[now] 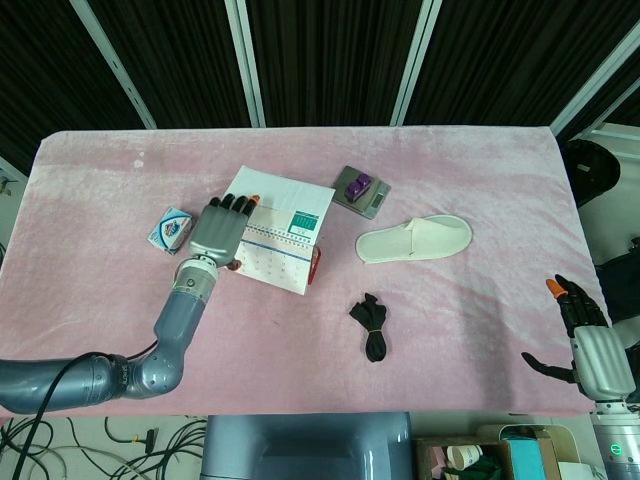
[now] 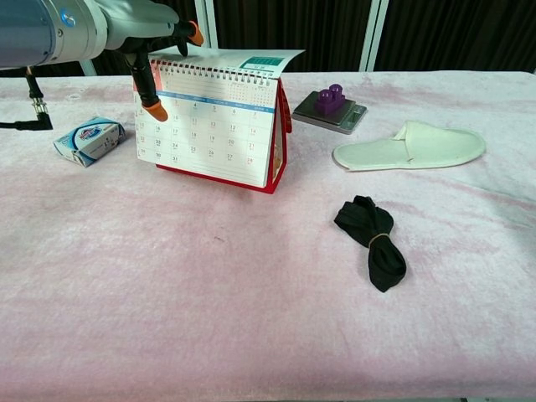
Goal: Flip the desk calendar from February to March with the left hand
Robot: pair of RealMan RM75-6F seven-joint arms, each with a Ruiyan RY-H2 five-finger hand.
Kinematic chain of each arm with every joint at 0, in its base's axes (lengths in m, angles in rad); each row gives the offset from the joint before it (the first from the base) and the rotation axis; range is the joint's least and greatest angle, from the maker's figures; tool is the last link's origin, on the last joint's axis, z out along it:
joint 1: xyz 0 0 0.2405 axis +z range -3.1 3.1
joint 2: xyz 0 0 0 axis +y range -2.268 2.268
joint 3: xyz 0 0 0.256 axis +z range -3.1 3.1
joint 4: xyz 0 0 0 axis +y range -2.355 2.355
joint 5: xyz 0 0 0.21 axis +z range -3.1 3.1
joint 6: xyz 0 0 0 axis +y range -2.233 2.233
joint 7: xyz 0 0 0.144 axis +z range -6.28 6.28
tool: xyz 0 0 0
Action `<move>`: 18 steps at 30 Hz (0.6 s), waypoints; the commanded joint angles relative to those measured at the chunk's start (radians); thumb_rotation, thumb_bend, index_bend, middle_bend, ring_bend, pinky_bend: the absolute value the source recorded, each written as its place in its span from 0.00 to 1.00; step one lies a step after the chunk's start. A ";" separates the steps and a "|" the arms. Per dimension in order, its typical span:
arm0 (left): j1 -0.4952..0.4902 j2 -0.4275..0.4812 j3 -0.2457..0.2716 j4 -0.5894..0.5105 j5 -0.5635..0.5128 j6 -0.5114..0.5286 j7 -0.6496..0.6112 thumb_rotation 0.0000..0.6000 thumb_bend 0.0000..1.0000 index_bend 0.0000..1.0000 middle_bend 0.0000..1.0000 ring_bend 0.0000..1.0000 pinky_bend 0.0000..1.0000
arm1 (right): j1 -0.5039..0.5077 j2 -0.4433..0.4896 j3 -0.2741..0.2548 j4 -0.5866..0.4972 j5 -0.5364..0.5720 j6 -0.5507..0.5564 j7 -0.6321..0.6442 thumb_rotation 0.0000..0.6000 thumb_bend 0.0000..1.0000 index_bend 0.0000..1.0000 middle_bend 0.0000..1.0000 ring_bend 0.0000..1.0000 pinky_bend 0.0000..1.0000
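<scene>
The desk calendar stands on its red base left of the table's middle, a date grid facing me. Its top page lies about level over the spiral binding, tipping toward the back. My left hand is at the calendar's upper left corner. Its fingers rest spread on the left part of the turned page, and the orange-tipped thumb hangs in front of the grid without pinching it. My right hand hovers off the table's near right edge, fingers apart and empty.
A blue and white packet lies left of the calendar. A grey scale with a purple piece sits behind its right side. Further right lies a white slipper, and a black strap bundle in front of it.
</scene>
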 commanded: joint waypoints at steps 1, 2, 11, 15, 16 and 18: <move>-0.004 0.005 0.010 0.006 -0.003 -0.008 -0.018 1.00 0.00 0.00 0.13 0.10 0.22 | 0.000 0.000 0.000 0.000 0.000 0.000 0.000 1.00 0.04 0.00 0.00 0.00 0.10; -0.006 0.008 0.014 0.006 -0.008 -0.009 -0.018 1.00 0.00 0.00 0.13 0.11 0.22 | 0.000 -0.001 0.000 0.000 0.000 0.001 0.001 1.00 0.05 0.00 0.00 0.00 0.10; -0.020 0.028 0.040 -0.001 -0.033 -0.013 -0.046 1.00 0.00 0.00 0.26 0.25 0.37 | -0.002 -0.001 0.001 0.001 -0.003 0.005 0.004 1.00 0.05 0.00 0.00 0.00 0.10; -0.027 0.032 0.051 0.003 -0.039 -0.011 -0.061 1.00 0.00 0.00 0.28 0.25 0.35 | -0.002 -0.001 0.001 0.002 -0.003 0.007 0.005 1.00 0.05 0.00 0.00 0.00 0.10; -0.027 0.030 0.051 0.006 -0.035 -0.008 -0.067 1.00 0.00 0.00 0.25 0.22 0.32 | -0.002 -0.001 0.002 0.002 -0.003 0.007 0.005 1.00 0.05 0.00 0.00 0.00 0.10; -0.026 0.023 0.051 0.015 -0.013 0.002 -0.090 1.00 0.00 0.00 0.17 0.14 0.24 | -0.002 -0.002 0.002 0.003 -0.003 0.007 0.005 1.00 0.05 0.00 0.00 0.00 0.10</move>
